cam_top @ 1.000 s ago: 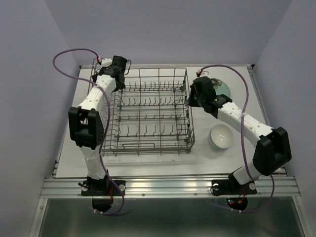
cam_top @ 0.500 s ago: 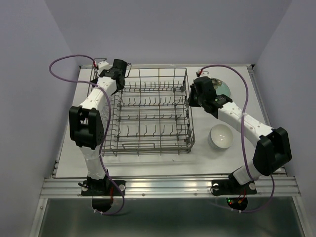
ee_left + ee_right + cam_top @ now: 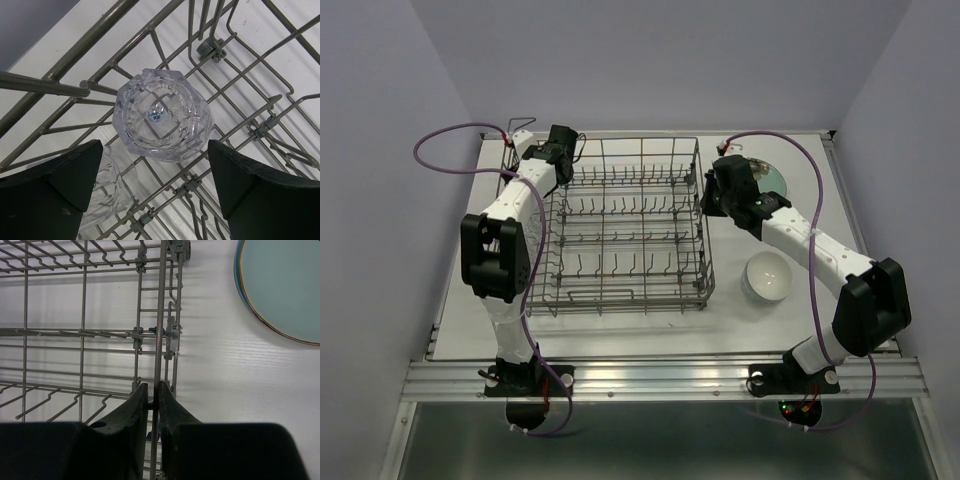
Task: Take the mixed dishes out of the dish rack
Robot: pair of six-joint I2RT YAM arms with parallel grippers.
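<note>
Grey metal wire dish rack (image 3: 625, 230) central on the white worktop (image 3: 650, 325); white rounded bowl (image 3: 766, 275) just right of its near corner. Right gripper (image 3: 153, 400) pinched tight on the rack's right rim wire. Farther back, left gripper (image 3: 156, 155) spread wide over a clear faceted glass (image 3: 162, 120) in the rack's far-left corner, second glass (image 3: 107, 190) beside it. Pale green round plate (image 3: 280, 285) on the worktop, far right.

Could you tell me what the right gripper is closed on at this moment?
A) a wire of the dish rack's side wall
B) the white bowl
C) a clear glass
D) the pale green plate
A: the right wrist view shows the right gripper pinched on a wire of the dish rack, with the plate lying apart on the table.
</note>
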